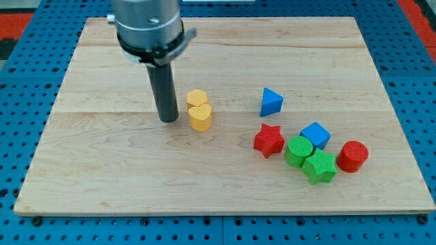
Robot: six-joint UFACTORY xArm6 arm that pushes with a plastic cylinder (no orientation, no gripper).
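My tip (168,120) rests on the wooden board (102,156), left of centre. Just to its right stand two yellow blocks touching each other: a yellow hexagon (196,99) and, below it, a yellow heart (200,117). The heart is the nearest block, a small gap away from the tip. Further right sits a blue triangle (270,103). Toward the view's lower right is a cluster: a red star (269,140), a blue cube (315,135), a green cylinder (298,150), a green star (319,167) and a red cylinder (352,156).
The board lies on a blue perforated table (415,82). The arm's grey cylindrical body (148,27) hangs over the board's upper left part.
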